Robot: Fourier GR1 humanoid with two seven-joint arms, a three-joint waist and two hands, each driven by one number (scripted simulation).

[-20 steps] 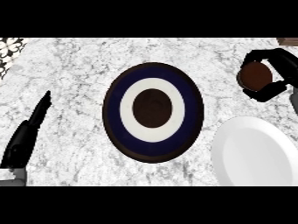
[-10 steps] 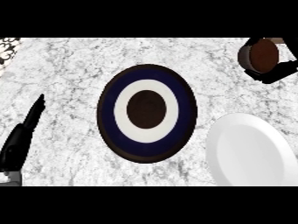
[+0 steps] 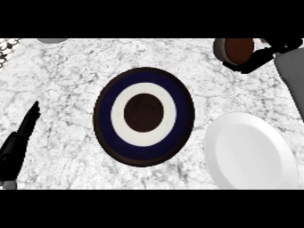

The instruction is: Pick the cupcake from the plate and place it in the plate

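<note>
Curling round the brown cupcake (image 3: 238, 49) at upper right, right hand (image 3: 263, 55) holds it beyond the white plate (image 3: 249, 153); left hand (image 3: 16, 144) rests straight-fingered, lower left.

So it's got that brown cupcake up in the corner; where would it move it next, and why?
Probably carry it toward the centre, over the dark ringed plate. The right hand has its fingers curled round the cupcake at the counter's far right, beyond the white plate. Neither plate has anything on it, so which one is the goal cannot be told for sure.
</note>
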